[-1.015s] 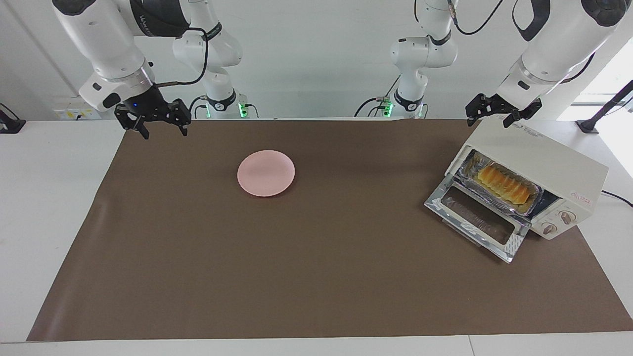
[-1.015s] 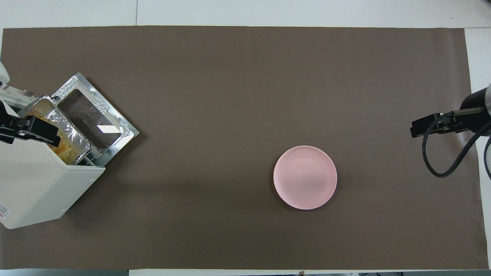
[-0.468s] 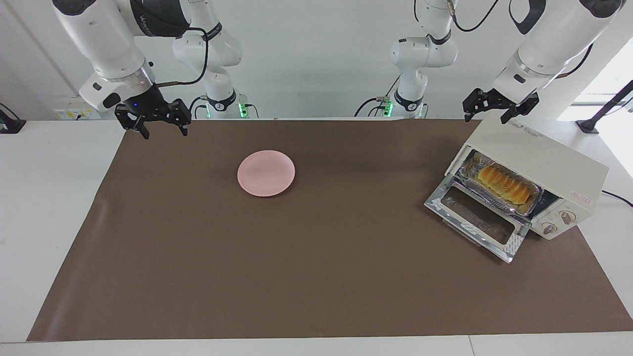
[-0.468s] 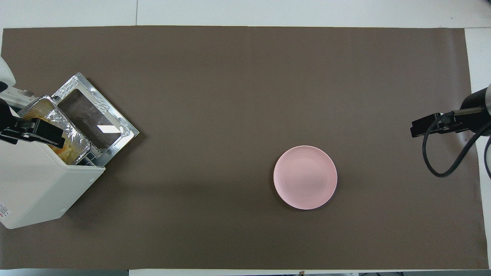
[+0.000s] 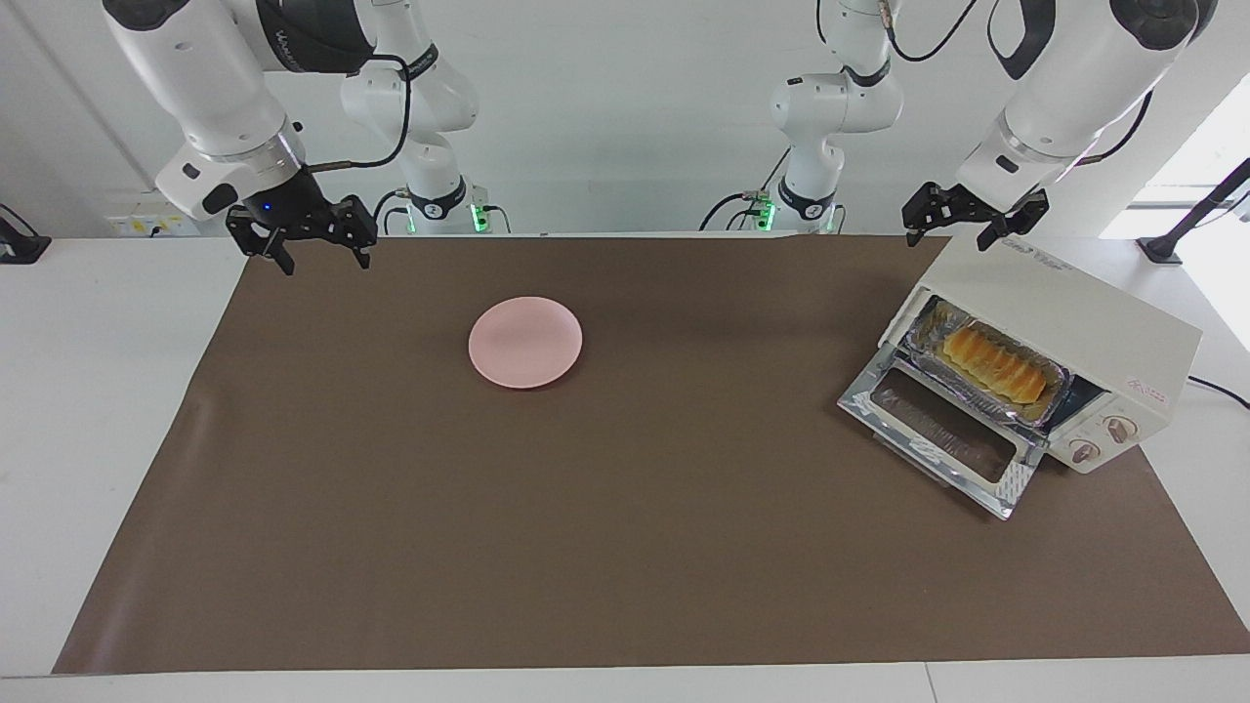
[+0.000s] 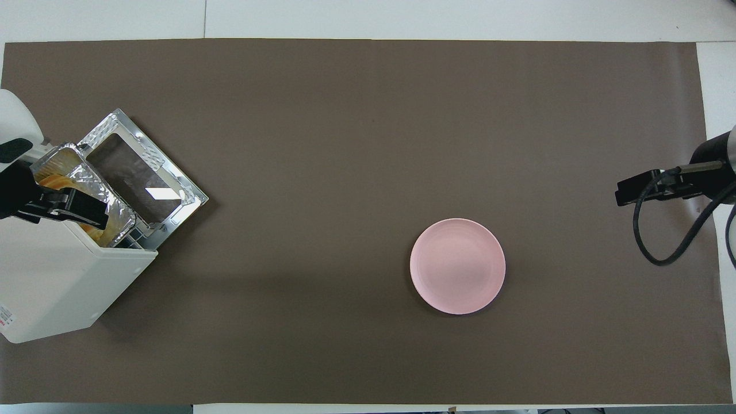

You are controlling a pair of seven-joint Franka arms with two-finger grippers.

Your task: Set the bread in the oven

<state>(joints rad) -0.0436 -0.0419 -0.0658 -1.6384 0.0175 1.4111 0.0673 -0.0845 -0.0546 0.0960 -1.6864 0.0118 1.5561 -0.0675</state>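
Note:
The bread (image 5: pixel 994 362) lies in a crinkled foil tray (image 5: pixel 1050 372) on the rack inside the cream-white oven (image 5: pixel 1074 312), which stands at the left arm's end of the table. The oven's glass door (image 5: pixel 939 432) is dropped open. In the overhead view the bread (image 6: pixel 50 181) is partly covered by the gripper and the oven (image 6: pixel 57 276) top. My left gripper (image 5: pixel 955 236) is open and empty, up in the air over the oven's top edge. My right gripper (image 5: pixel 325 262) is open and empty, waiting over the middle of the mat's short edge at the right arm's end.
A round pink plate (image 5: pixel 525 342) lies bare on the brown mat (image 5: pixel 625 547), toward the right arm's end; it also shows in the overhead view (image 6: pixel 457 266). The open door juts out onto the mat in front of the oven.
My left gripper has drifted a little over the oven's top, toward the middle of the table. The bread, tray, oven door and right arm have not moved.

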